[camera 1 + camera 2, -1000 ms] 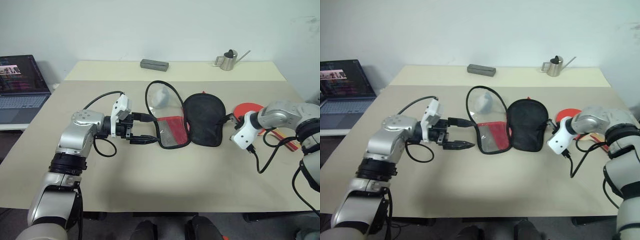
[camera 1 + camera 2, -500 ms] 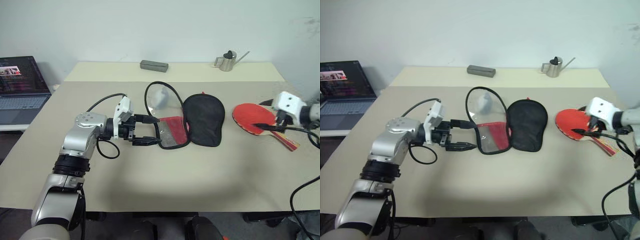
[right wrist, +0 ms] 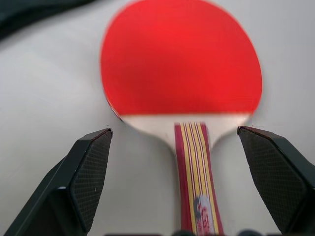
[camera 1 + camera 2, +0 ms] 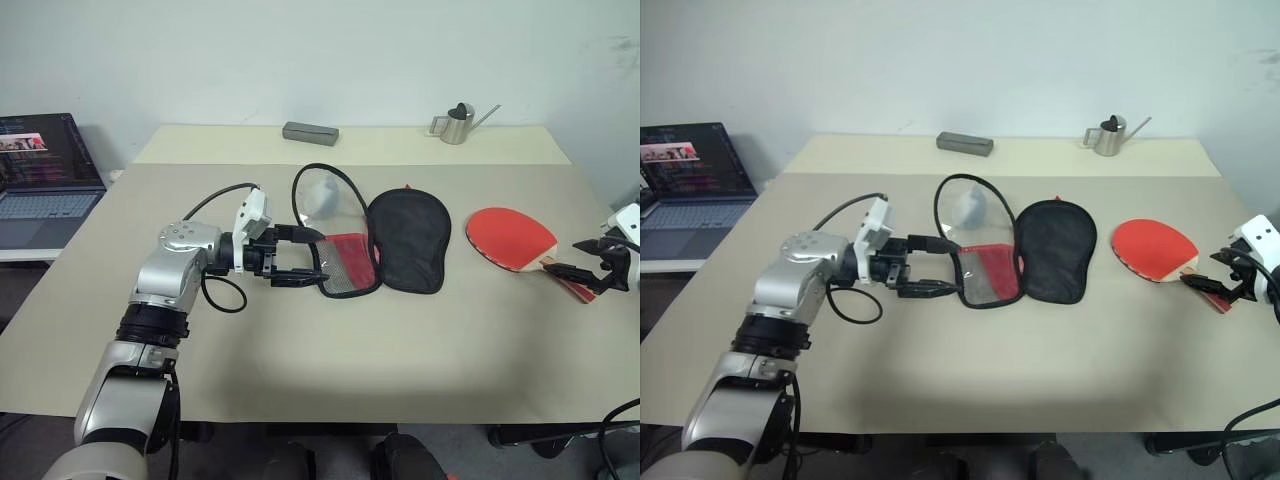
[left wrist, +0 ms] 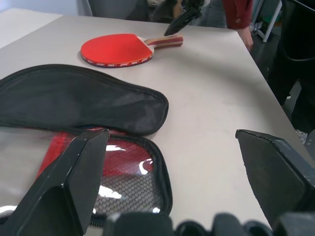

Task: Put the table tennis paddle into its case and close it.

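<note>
Item: table tennis paddle (image 4: 512, 238), flat on the table's (image 4: 420, 340) right side, handle toward your right gripper (image 4: 590, 268), whose fingers stand apart over the handle.
Item: case (image 4: 375, 243), unzipped at centre; left gripper (image 4: 296, 257) spread at its edge.
Advice: straddle the handle squarely before closing.
Markings: small handle logo, unreadable.

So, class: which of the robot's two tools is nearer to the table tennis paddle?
Right. The right tool is open at the table tennis paddle, by its handle end. The left tool is open at the case, which lies between it and the paddle.
</note>
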{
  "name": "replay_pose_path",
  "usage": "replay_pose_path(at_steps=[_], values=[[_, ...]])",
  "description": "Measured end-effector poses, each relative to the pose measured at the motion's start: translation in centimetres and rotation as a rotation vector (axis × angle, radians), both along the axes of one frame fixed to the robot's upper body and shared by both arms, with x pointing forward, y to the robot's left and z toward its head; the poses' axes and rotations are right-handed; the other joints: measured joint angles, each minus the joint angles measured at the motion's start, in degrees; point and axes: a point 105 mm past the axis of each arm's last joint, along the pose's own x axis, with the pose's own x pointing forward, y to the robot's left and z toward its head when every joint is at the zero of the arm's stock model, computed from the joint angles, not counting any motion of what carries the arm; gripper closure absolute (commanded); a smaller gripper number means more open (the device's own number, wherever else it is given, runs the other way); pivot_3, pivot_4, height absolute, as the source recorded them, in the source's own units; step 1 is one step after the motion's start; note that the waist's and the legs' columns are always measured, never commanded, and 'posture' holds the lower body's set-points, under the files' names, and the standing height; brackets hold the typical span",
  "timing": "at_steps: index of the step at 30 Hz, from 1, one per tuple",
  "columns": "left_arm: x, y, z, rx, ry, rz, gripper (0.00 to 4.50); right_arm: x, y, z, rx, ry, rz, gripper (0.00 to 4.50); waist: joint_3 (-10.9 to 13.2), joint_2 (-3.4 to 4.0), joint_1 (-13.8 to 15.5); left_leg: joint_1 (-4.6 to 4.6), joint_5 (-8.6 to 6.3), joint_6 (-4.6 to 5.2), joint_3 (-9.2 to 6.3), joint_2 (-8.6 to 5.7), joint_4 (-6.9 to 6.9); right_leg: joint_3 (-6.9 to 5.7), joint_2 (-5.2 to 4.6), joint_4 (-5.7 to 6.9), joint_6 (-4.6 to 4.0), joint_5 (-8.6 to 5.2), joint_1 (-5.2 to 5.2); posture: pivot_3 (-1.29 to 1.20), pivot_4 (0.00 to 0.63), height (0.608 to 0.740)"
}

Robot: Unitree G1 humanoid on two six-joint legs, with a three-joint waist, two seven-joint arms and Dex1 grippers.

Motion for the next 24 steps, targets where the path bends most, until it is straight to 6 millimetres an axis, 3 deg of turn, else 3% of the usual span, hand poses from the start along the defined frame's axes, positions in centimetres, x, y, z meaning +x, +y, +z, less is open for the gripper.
replay_pose_path(at_steps=[7, 17, 23, 24], values=[[0.3, 0.0, 0.5, 0.010, -0.022, -0.003, 0.00, 0.8, -0.8, -1.9, 0.003, 0.051, -0.085, 0.04, 0.00, 0.00, -0.14, 0.05, 0.00, 0.00, 0.04, 0.01, -0.02, 0.03, 0.01, 0.00, 0.00, 0.00, 0.00, 0.00, 0.150, 0.740], [0.3, 0.2, 0.4, 0.015, -0.020, 0.004, 0.00, 2.2, 0.1, -3.3, 0.067, 0.082, -0.159, 0.04, 0.00, 0.00, -0.31, 0.04, 0.01, -0.01, 0.05, 0.01, -0.03, 0.05, 0.01, -0.01, 0.00, 0.00, 0.01, 0.00, 0.150, 0.740], [0.4, 0.8, 0.5, 0.028, -0.024, 0.018, 0.00, 2.1, 0.1, -4.0, 0.094, 0.114, -0.186, 0.04, 0.00, 0.00, -0.29, 0.04, 0.00, -0.01, 0.03, 0.00, -0.03, 0.04, 0.01, -0.02, 0.00, 0.00, 0.03, 0.00, 0.150, 0.740], [0.4, 0.8, 0.5, 0.029, -0.024, 0.019, 0.00, 2.1, 0.1, -4.0, 0.096, 0.117, -0.187, 0.21, 0.00, 0.00, -0.29, 0.04, 0.00, -0.01, 0.00, 0.00, -0.03, 0.01, 0.01, -0.02, 0.00, 0.00, 0.04, 0.00, 0.150, 0.740]])
